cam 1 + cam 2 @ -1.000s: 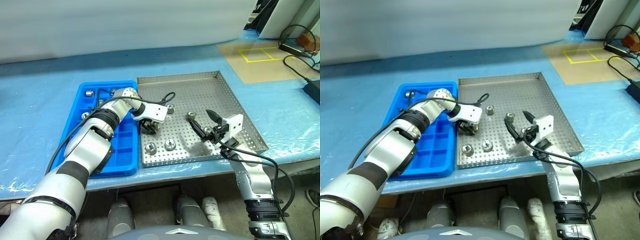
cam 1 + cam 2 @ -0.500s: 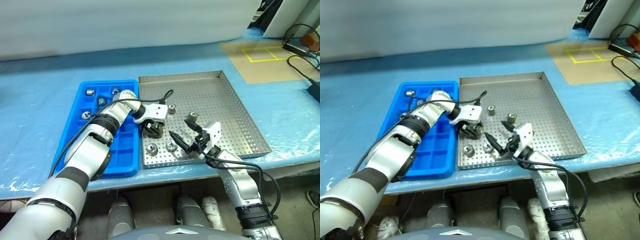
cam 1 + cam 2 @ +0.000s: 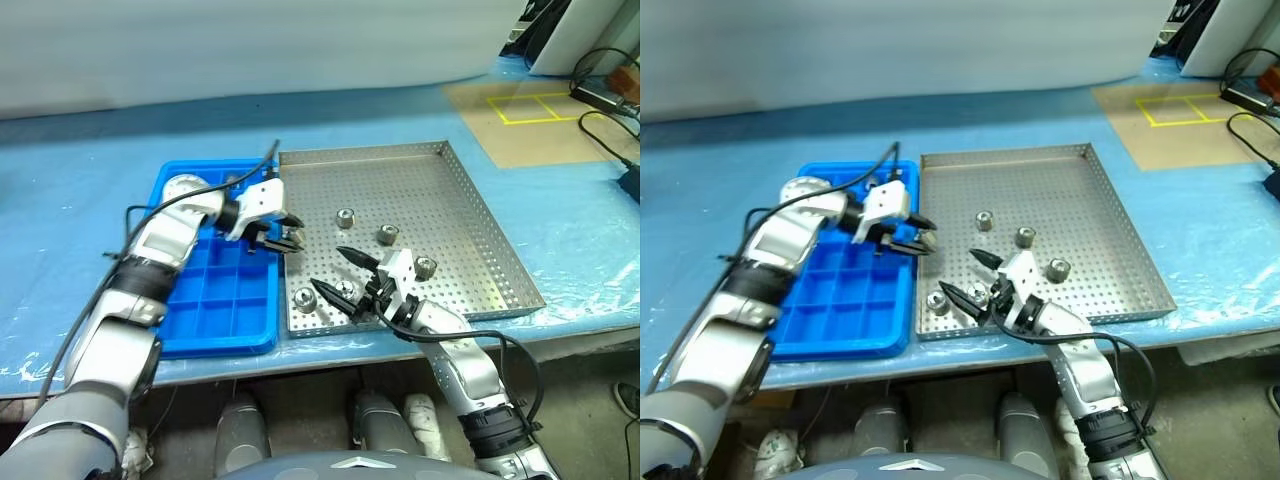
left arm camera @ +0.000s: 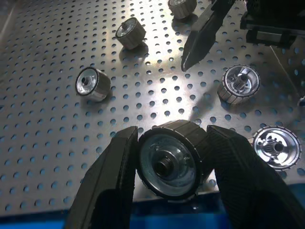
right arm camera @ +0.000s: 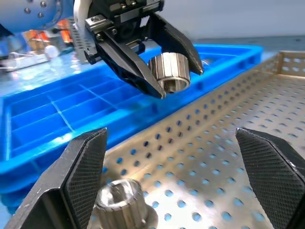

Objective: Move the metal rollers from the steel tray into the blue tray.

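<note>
Left gripper [image 3: 285,238] is clamped on one metal roller [image 4: 172,159], its two black fingers [image 4: 107,183] pressing opposite sides of the ribbed cylinder. The held roller hangs in the air above the seam where the blue tray [image 3: 190,320] meets the steel tray [image 3: 470,240]; right wrist view shows it clear of both surfaces, w/ the blue compartments behind it.

Right gripper [image 3: 343,272] has its jaws spread wide, nothing between them. It sits low over the near-left part of the steel tray, tips pointing toward the blue tray. One fingertip [image 3: 320,291] lies just beside two rollers near the front rim: roller A [image 3: 304,297] and roller B [image 3: 344,291].

Other rollers loose on the perforated floor: one approx. mid-tray [image 3: 346,217], one to its right [image 3: 388,234], one further right and nearer [image 3: 425,266]. All upright, well apart from each other.

Blue tray lies alongside the steel tray's left rim, edges touching or nearly so; cannot tell which. Its near compartments show bare. Both trays rest on a table covered w/ blue sheeting [image 3: 70,200].
</note>
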Action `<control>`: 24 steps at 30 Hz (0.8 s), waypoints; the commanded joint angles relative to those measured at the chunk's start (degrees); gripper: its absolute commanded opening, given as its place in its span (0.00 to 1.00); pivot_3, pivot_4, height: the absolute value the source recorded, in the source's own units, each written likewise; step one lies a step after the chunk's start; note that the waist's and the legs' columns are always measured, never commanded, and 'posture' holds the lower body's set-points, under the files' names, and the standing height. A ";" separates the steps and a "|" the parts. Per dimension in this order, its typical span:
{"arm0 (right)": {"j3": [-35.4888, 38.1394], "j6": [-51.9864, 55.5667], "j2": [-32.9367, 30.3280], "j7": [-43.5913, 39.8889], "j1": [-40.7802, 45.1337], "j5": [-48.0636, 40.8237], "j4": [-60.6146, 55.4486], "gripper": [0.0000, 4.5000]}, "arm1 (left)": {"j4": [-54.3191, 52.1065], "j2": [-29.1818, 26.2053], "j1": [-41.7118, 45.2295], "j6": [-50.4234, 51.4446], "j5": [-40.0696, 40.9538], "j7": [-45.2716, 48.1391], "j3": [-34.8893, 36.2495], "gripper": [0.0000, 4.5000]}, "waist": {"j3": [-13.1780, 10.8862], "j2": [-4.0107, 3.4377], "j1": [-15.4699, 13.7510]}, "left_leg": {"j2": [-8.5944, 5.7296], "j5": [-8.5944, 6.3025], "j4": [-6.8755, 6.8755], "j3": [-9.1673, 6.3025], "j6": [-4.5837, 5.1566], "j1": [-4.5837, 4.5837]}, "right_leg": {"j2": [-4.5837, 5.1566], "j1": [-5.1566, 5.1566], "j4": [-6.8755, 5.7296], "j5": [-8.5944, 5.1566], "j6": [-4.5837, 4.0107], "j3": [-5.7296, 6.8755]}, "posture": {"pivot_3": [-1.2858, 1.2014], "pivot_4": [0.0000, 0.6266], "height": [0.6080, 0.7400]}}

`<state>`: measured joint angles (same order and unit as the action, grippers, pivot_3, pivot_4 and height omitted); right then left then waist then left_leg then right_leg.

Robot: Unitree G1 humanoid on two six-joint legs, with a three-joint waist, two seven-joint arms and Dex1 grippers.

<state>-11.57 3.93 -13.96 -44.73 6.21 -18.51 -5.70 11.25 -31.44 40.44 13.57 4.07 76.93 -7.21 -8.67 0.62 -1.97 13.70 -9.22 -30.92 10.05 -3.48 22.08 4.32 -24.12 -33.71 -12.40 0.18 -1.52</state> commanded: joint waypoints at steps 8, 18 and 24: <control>-6.52 -2.20 -0.51 -9.88 2.76 -1.83 -6.21 1.00 | -10.99 -8.94 -12.79 7.38 5.28 -15.14 14.56 0.51 | -0.05 0.00 -2.42 | -0.03 0.03 0.00 -0.03 -0.05 0.01 | 0.01 -0.02 -0.01 0.00 0.01 0.20 | 0.58 0.24 1.00; -6.09 0.89 -2.07 -12.18 5.17 -4.15 -7.44 1.00 | -12.43 -8.80 -24.08 10.69 4.49 -28.06 17.06 0.51 | -0.07 0.05 -5.58 | 0.00 0.03 -0.01 -0.18 -0.05 0.08 | 0.01 -0.04 -0.06 -0.01 0.01 0.35 | 0.62 0.24 1.00; -4.99 0.77 -2.54 -11.37 6.17 -2.93 -5.05 1.00 | -14.68 -9.73 -28.10 13.29 6.18 -30.29 18.09 0.51 | -0.03 0.11 -5.71 | -0.01 0.06 -0.05 -0.23 -0.09 0.06 | 0.00 -0.03 -0.10 -0.01 0.01 0.34 | 0.62 0.24 1.00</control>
<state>-17.88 5.55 -16.34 -56.31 11.71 -21.36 -10.46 -2.11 -40.17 13.29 26.10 10.01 47.06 9.71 -8.70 0.73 -7.67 13.69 -9.10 -30.97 9.82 -3.67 22.11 4.31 -24.16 -33.82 -12.41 0.19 -1.19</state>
